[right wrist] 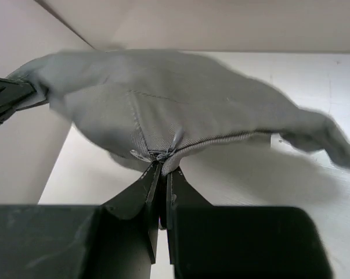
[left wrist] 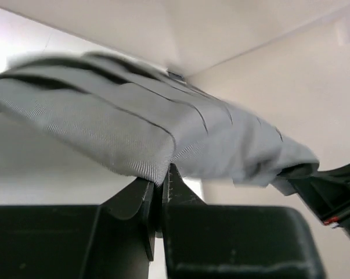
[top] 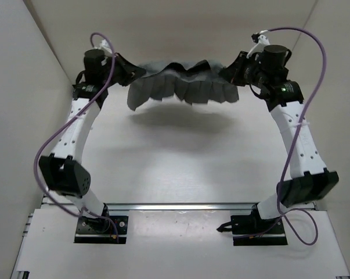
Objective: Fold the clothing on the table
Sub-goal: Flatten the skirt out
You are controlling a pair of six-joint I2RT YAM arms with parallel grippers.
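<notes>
The clothing (top: 180, 87), a grey pleated skirt, hangs stretched in the air between both arms at the far end of the table (top: 180, 168). Its pleats droop downward and its shadow lies on the tabletop below. My left gripper (top: 132, 74) is shut on the skirt's left end; in the left wrist view the clothing (left wrist: 134, 128) spreads out from the pinching left gripper (left wrist: 161, 177). My right gripper (top: 228, 74) is shut on the right end. In the right wrist view the clothing (right wrist: 180, 110) bunches at a seam where the right gripper (right wrist: 162, 167) grips it.
White walls (top: 24, 87) close in on the left, back and right. A silver metal rail (top: 180, 206) runs along the near side, by the two arm bases. Purple cables (top: 314, 64) loop from each arm.
</notes>
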